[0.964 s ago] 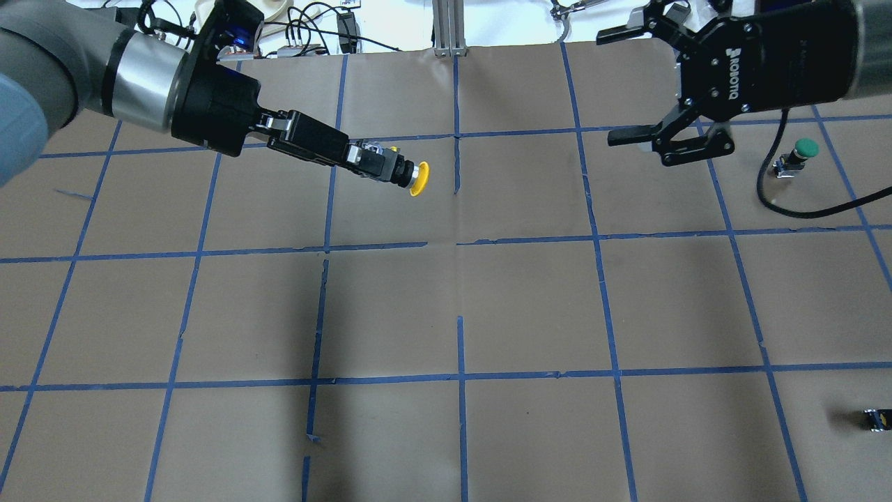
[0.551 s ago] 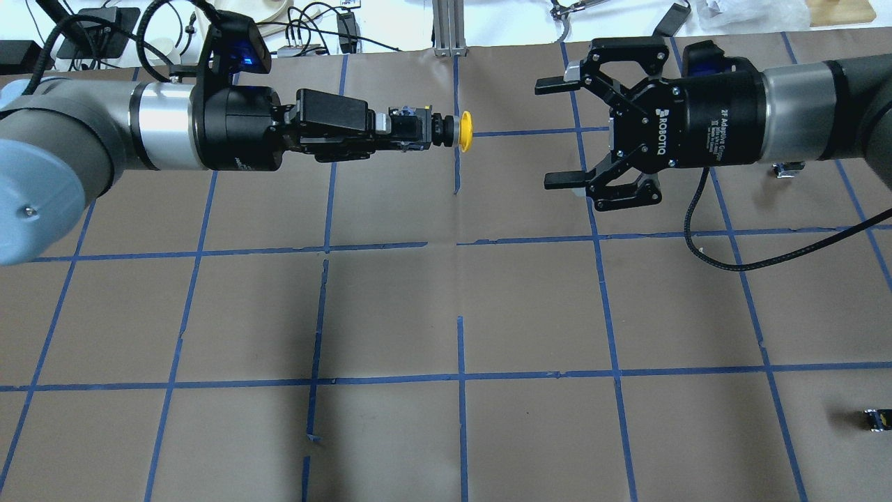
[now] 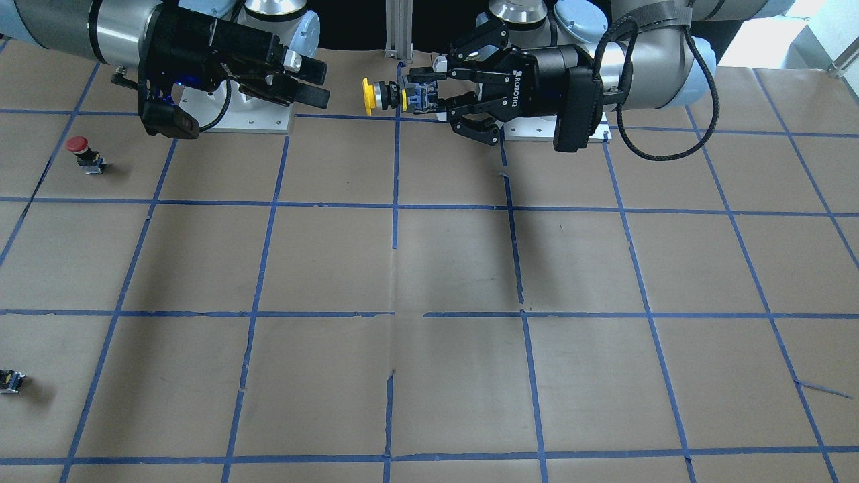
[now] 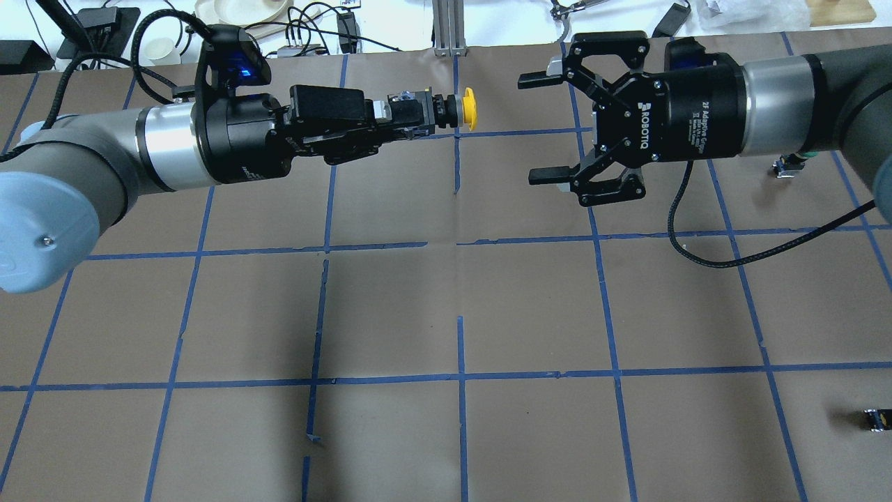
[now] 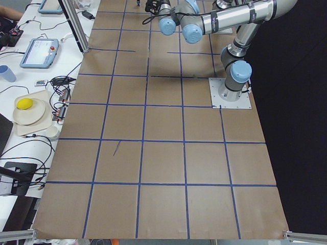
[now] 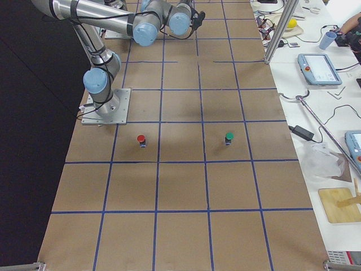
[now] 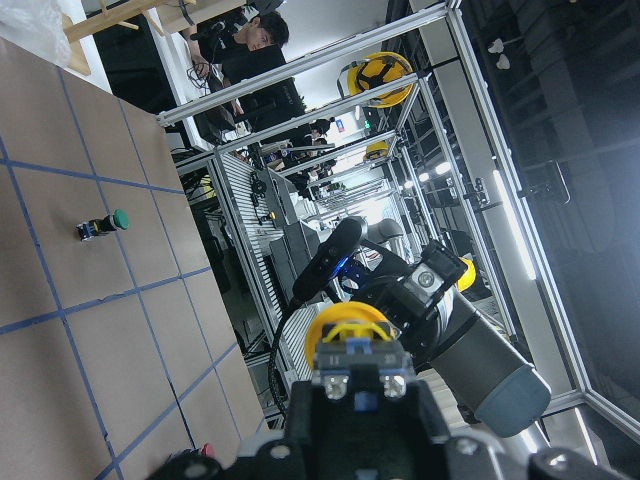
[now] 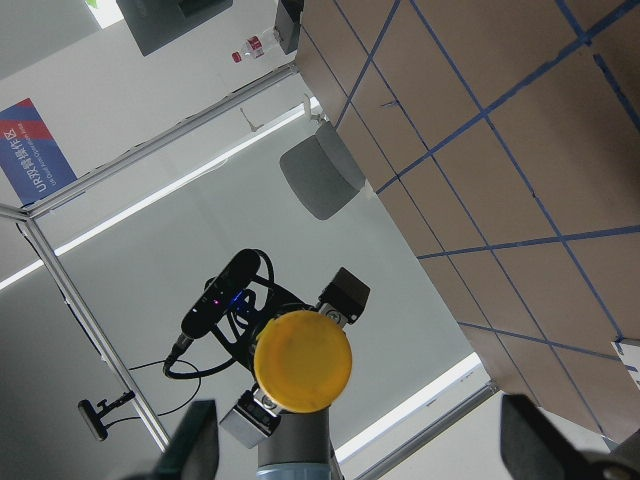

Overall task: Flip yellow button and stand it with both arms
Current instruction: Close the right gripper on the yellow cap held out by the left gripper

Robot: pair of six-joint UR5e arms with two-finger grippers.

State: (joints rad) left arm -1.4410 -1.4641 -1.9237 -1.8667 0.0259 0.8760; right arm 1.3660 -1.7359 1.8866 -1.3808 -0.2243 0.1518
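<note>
The yellow button (image 4: 469,109) is held level above the table at the far middle, its yellow cap pointing at the right gripper. My left gripper (image 4: 404,115) is shut on its black and grey body (image 3: 416,94). My right gripper (image 4: 525,128) is open, jaws wide, facing the cap a short gap away and not touching it. In the front view the cap (image 3: 368,93) sits between the left gripper (image 3: 424,95) and the right gripper (image 3: 327,84). The right wrist view shows the cap (image 8: 302,362) head-on between its fingers (image 8: 198,445). The left wrist view shows the button (image 7: 352,335) from behind.
A red button (image 3: 79,144) stands on the table under the right arm's side. A green button (image 6: 229,136) stands further out, mostly hidden by the right arm in the overhead view. The red button's body shows near the right front edge. Blue tape grids the brown table (image 4: 460,300).
My left gripper swung level and carried the yellow button right and towards the far edge. My right gripper turned to face it, still open, and came closer to the cap.
</note>
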